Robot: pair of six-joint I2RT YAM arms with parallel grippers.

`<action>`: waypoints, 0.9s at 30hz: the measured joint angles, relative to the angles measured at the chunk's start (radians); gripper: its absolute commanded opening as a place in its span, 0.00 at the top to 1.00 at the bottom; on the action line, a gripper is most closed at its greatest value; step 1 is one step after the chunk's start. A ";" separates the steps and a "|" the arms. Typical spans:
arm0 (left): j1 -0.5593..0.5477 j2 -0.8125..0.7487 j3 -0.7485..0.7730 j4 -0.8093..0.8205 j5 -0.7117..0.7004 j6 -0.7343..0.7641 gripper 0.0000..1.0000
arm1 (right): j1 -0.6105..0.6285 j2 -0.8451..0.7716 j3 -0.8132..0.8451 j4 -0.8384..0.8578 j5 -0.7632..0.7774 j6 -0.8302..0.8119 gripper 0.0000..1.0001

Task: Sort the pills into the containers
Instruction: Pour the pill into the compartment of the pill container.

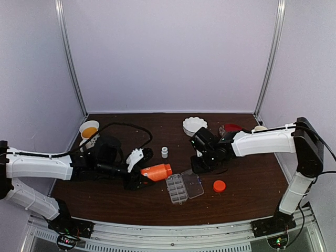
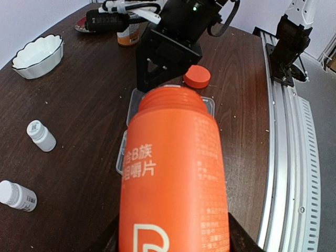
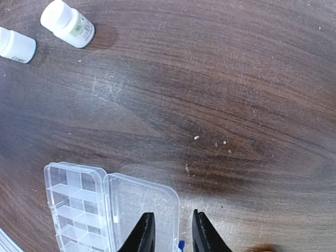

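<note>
My left gripper (image 1: pixel 137 176) is shut on an orange bottle (image 1: pixel 156 171), which lies on its side with its uncapped mouth (image 2: pixel 171 97) toward the clear organiser box (image 1: pixel 176 189). The box's containers (image 3: pixel 72 209) look empty and its lid (image 3: pixel 140 207) lies flat, open to the right. Low over that lid's outer edge, my right gripper (image 3: pixel 172 236) is open, one finger above the lid and the other above bare wood. Pills do not show as clusters; only a few pale specks (image 3: pixel 196 138) lie on the table. The bottle hides most of the box in the left wrist view.
The orange cap (image 1: pixel 219 186) lies right of the box. Two small white bottles (image 3: pixel 68 22) (image 3: pixel 16 44) stand beyond the orange bottle. A white scalloped bowl (image 1: pixel 195 125), a red dish (image 1: pixel 230 127) and a cup of yellow liquid (image 1: pixel 89 129) sit at the back.
</note>
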 measured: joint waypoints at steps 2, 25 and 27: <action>0.000 0.003 0.000 -0.003 0.002 -0.003 1.00 | 0.000 -0.018 0.000 -0.004 0.000 -0.002 0.74; -0.019 0.059 0.000 -0.035 0.029 -0.021 1.00 | 0.097 -0.137 -0.105 0.122 -0.167 -0.029 0.77; -0.024 0.059 0.000 -0.035 0.032 -0.026 1.00 | 0.106 -0.112 -0.101 0.134 -0.177 -0.026 0.77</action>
